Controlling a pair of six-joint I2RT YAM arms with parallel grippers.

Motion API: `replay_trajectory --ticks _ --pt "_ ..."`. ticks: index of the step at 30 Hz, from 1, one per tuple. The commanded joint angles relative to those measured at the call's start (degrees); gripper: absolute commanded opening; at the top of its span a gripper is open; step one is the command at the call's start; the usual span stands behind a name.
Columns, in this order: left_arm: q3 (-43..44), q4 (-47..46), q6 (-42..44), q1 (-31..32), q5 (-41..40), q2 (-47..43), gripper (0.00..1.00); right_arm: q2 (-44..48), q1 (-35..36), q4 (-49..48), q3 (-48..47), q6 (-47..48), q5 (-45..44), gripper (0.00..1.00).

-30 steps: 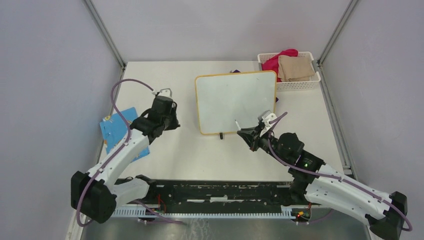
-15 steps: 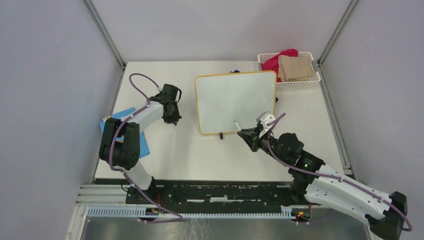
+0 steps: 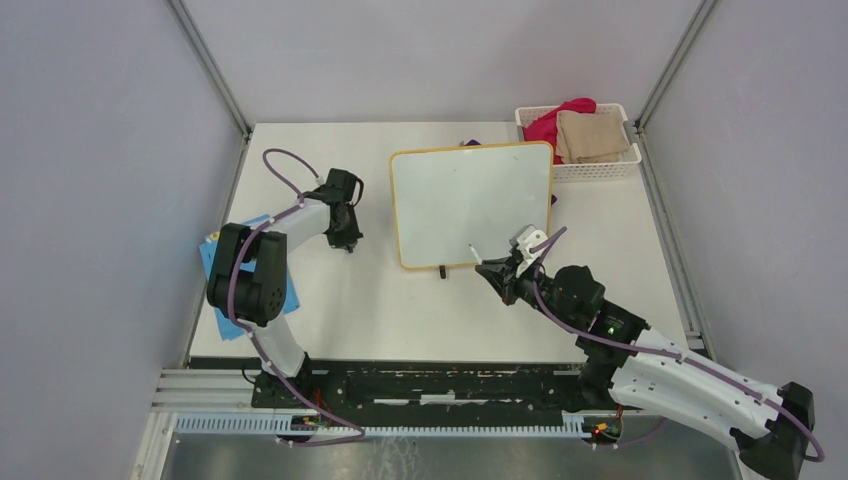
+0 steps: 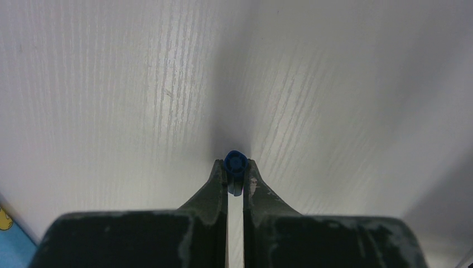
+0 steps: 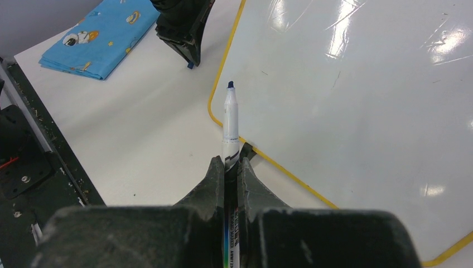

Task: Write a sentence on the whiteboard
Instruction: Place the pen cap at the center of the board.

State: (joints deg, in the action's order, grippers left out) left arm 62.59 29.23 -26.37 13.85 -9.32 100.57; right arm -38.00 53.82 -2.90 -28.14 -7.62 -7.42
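The whiteboard (image 3: 470, 205) is white, framed yellow-orange; the folded cloth blue, cartoon-printed; the marker (image 5: 230, 120) white, blue-tipped; the cap (image 4: 235, 163) blue.

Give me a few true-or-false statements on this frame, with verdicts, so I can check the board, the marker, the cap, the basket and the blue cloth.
1. The whiteboard bears no writing. True.
2. The marker in the right jaws is capped. False: its blue tip is bare.
3. The left jaws are shut on a small blue cap. True.
4. The white basket is empty. False: it holds a pink cloth and a tan cloth.
5. The blue patterned cloth lies on the whiteboard. False: it lies on the table near its left edge, apart from the board.
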Motion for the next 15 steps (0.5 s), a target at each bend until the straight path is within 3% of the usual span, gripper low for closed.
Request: replay_trajectory --ticks 1,15 --pt "0.79 -2.15 -0.70 -0.32 -0.18 0.98 0.07 -0.20 -0.15 -1.67 -1.13 0.41 0.21 0.00" --pt "0.34 -2.18 -0.70 -0.75 0.10 2.17 0.26 -0.59 -0.17 -1.28 -1.74 0.59 0.78 0.00"
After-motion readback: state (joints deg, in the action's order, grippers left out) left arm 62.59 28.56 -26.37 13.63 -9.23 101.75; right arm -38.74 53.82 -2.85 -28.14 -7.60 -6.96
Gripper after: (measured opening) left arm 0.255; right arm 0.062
